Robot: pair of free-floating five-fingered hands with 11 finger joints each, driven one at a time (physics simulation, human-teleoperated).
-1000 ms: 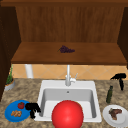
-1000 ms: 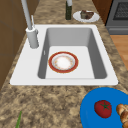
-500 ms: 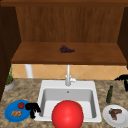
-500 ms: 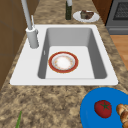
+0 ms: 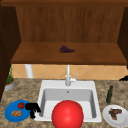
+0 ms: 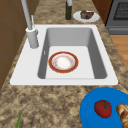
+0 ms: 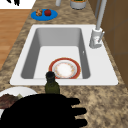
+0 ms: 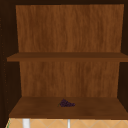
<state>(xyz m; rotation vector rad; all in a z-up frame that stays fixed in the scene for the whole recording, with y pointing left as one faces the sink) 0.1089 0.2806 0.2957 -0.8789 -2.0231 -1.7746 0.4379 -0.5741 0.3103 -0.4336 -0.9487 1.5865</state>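
Note:
My left hand (image 5: 32, 107) hovers at the sink's front left corner, just right of a blue plate (image 5: 10, 117) that carries a tomato (image 5: 21, 105) and a brown bread piece (image 5: 16, 113). It holds nothing and its fingers hang relaxed; it also appears far off in the right side view (image 7: 15, 2). At the picture's right edge floats my right hand (image 5: 124, 79), above the counter behind a green bottle (image 5: 109, 94). Seen from the right, that hand (image 7: 42, 112) is large and near, fingers straight and empty, just in front of the bottle (image 7: 51, 83).
A red-rimmed bowl (image 6: 63, 62) lies in the white sink (image 6: 105, 72); the faucet (image 5: 68, 76) stands behind it. A white plate (image 5: 107, 117) with meat sits at the front right. Purple grapes (image 8: 66, 103) lie on the lower shelf (image 8: 37, 110). A potted plant (image 5: 9, 82) stands far left.
My right hand has drifted a little to the right and down, toward the picture's edge. The left hand and the objects have stayed put.

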